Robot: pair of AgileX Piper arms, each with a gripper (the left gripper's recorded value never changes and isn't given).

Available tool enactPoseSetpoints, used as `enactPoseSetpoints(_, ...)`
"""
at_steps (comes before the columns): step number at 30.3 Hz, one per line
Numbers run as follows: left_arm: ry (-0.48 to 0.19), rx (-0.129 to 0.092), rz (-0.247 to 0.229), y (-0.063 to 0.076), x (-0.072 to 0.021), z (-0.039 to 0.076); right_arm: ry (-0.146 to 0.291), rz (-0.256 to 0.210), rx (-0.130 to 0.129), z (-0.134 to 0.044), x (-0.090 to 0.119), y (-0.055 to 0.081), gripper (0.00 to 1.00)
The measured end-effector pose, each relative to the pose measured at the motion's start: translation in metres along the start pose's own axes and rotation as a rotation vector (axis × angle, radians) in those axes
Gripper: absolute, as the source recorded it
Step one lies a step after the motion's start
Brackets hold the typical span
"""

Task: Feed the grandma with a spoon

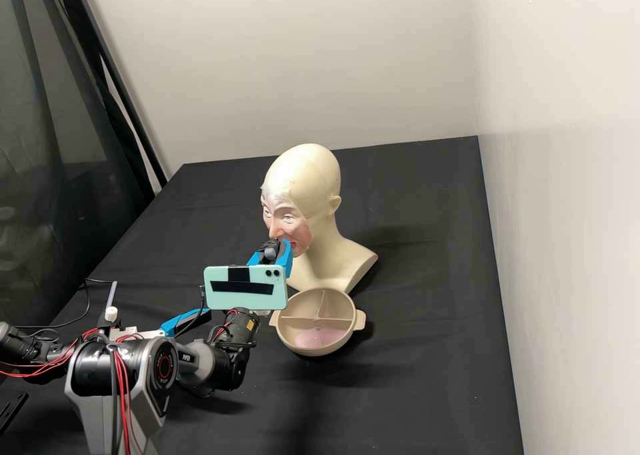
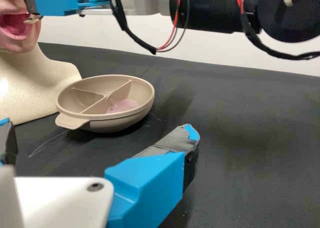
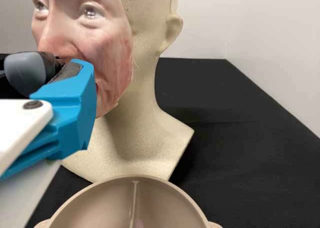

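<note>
The grandma is a pale mannequin head (image 1: 303, 182) on a bust, standing mid-bench with its mouth open. My right gripper (image 1: 275, 250) is at that mouth, shut on the grey-handled spoon (image 3: 27, 70). In the left wrist view the spoon's tip (image 2: 32, 18) sits at the lips. A beige divided bowl (image 1: 320, 347) stands just in front of the bust and holds a pink lump (image 2: 122, 106) in one section. My left gripper (image 1: 175, 322) rests low over the bench, left of the bowl (image 2: 115, 124). Its fingers (image 2: 150, 183) stand open with nothing between them.
A mint-green phone-like box (image 1: 245, 287) rides on the right arm's wrist. A white wall (image 1: 567, 242) borders the bench on the right and dark panels (image 1: 53, 142) on the left. Red and black cables (image 1: 40, 362) trail at the arm bases. Bare black bench (image 1: 427, 208) lies behind and right of the bust.
</note>
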Motion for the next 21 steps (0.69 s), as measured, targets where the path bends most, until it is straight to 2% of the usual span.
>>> enactPoseSetpoints(5, 0.000, 0.000, 0.000, 0.0000, 0.0000, 0.0000, 0.020, 0.035, 0.006, 0.0018, -0.0050, 0.0017, 0.00)
enactPoseSetpoints(10, 0.000, 0.000, 0.000, 0.0000, 0.0000, 0.0000, 0.022, 0.044, 0.042, 0.0037, -0.0067, 0.0027, 0.00)
enactPoseSetpoints(20, -0.001, 0.002, -0.001, -0.0016, -0.0001, 0.0056, 0.022, 0.043, 0.044, 0.0037, -0.0067, 0.0027, 0.00)
enactPoseSetpoints(21, 0.001, 0.009, 0.000, -0.0019, -0.0002, 0.0066, 0.022, 0.043, 0.044, 0.0037, -0.0067, 0.0027, 0.00)
